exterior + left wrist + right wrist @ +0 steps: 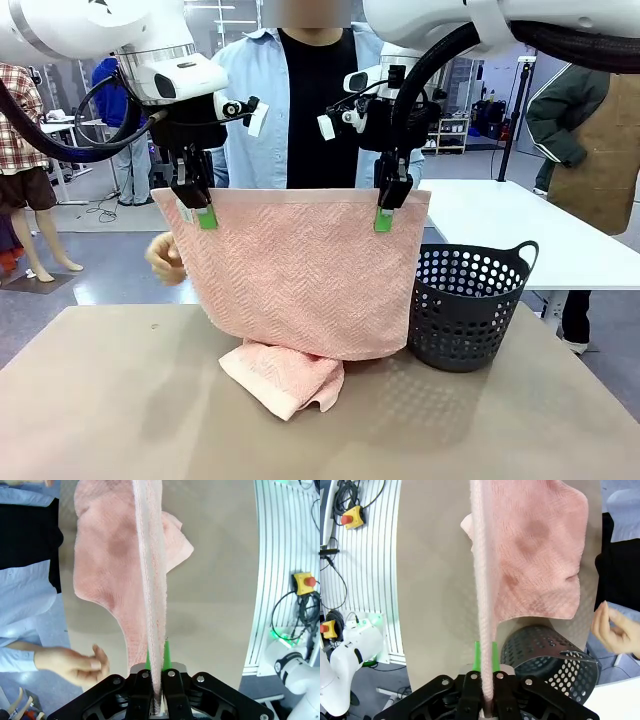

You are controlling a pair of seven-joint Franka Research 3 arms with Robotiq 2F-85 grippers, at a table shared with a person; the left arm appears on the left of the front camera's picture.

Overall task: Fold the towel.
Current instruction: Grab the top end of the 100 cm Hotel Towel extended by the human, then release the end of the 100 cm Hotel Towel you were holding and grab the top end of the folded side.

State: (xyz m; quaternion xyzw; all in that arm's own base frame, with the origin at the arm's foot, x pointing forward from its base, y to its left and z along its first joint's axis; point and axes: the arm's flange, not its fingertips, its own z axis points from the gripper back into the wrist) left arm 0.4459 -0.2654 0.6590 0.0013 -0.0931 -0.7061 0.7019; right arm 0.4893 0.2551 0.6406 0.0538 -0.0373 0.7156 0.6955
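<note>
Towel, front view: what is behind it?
A person stands behind the towel, one hand showing past its edge. Their torso below the chest is covered.

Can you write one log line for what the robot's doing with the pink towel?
left gripper shut on towel corner | right gripper shut on other corner | towel hangs, bottom end crumpled on table
</note>
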